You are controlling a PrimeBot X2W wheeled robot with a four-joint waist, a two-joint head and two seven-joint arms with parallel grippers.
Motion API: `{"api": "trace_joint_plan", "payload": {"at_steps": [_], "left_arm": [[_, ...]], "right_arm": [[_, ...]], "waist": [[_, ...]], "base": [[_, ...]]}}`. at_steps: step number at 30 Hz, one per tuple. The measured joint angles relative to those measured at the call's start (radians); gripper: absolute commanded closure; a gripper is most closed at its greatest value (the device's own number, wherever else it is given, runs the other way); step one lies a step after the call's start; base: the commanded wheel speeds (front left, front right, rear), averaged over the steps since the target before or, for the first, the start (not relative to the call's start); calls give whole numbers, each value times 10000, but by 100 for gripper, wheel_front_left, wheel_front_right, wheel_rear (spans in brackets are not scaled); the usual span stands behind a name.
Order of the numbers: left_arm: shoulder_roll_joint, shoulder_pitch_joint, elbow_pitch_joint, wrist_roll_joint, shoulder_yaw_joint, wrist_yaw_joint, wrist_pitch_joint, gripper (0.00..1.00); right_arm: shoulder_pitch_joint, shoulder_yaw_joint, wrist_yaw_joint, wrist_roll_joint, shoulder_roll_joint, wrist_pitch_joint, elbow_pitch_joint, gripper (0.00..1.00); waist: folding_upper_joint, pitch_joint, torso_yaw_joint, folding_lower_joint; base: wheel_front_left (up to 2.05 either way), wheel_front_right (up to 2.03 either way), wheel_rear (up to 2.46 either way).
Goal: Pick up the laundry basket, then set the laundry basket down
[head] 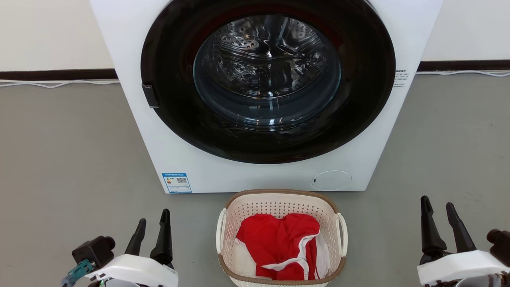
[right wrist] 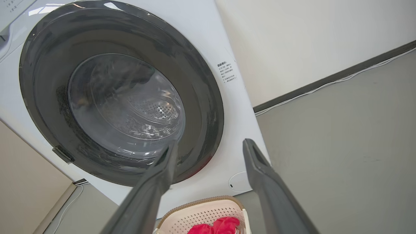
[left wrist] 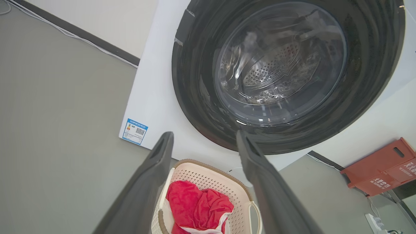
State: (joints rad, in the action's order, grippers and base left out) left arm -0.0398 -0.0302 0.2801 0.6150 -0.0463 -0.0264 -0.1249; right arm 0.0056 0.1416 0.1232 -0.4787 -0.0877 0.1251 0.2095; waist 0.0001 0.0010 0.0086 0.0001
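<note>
Laundry basket on floor before washer, left hand, right hand, both spread wide, empty

Bright, even, diffuse light throughout; you see just a faint, soft shadow on the floor at the washer's foot. Glare: white streaks on the door glass in the head view, and a pale sheen across the dark door ring in the right wrist view. The head view is sharp to its edges. Both wrist views stretch the round door into an oval. The fingers at the bottom edge look soft to you, slightly out of focus.
</note>
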Motion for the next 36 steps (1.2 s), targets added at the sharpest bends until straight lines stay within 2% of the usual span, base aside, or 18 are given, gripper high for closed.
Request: {"api": "trace_joint_plan", "payload": {"at_steps": [36], "left_arm": [[-4, 29, -6, -4383, -230, 265, -1047, 0]], "right_arm": [[346, 123, 8, 4732, -221, 984, -33, 0]], "waist": [[0, 95, 65, 0]], "base": [[0, 0, 0]]}}
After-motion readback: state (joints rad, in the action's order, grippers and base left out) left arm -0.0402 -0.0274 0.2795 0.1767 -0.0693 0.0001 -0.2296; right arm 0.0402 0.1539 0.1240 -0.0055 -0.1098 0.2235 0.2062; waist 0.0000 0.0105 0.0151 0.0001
